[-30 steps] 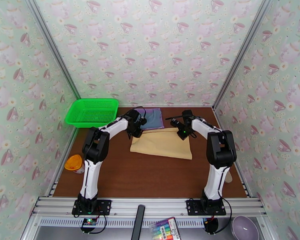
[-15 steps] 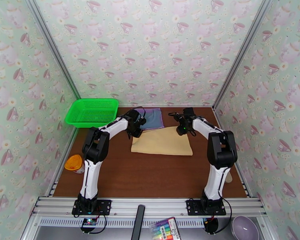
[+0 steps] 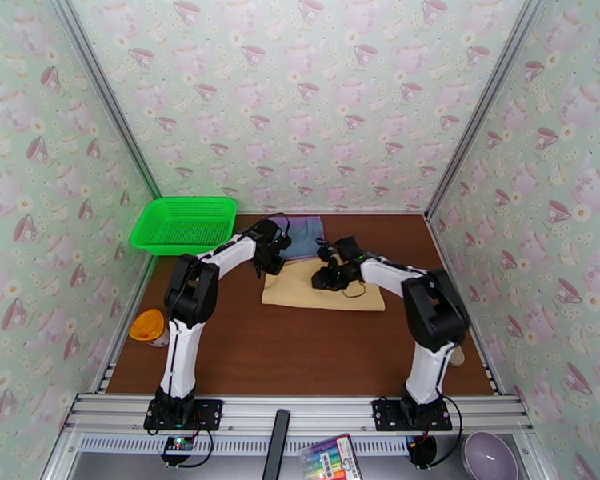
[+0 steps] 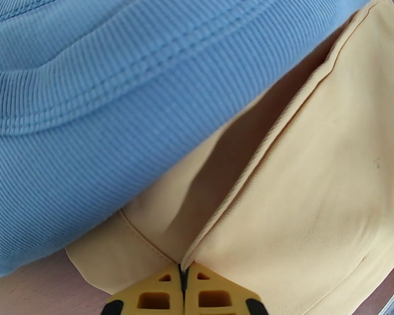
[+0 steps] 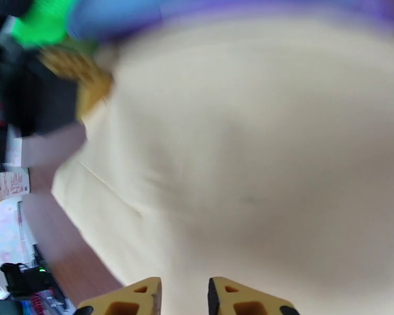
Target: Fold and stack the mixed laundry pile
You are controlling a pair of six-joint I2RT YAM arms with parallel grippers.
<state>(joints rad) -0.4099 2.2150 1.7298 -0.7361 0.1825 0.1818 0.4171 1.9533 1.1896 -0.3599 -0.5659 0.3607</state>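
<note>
The tan-yellow garment [image 3: 332, 296] lies folded on the brown table [image 3: 300, 354], its cloth close under both wrist cameras [image 4: 312, 169] [image 5: 260, 153]. Behind it rests the slate-blue shirt [image 3: 304, 238] [image 4: 92, 101], with a strip of the purple T-shirt [image 3: 318, 224] [image 5: 302, 3] under it. My left gripper [image 3: 272, 262] [image 4: 183, 290] is shut on the tan garment's back left edge. My right gripper [image 3: 326, 278] [image 5: 182, 297] hovers low over the tan garment's middle, its fingers a little apart with nothing between them. The right wrist view is blurred.
A green mesh basket [image 3: 186, 224] stands at the back left corner. An orange-lidded cup [image 3: 150, 326] sits at the table's left edge. A marker box [image 3: 330, 458] and a purple bowl [image 3: 488, 456] lie in front of the arm bases. Patterned walls close in three sides.
My right gripper has swung left from the tan garment's back right corner to over its middle. The left gripper has stayed put on the back left edge.
</note>
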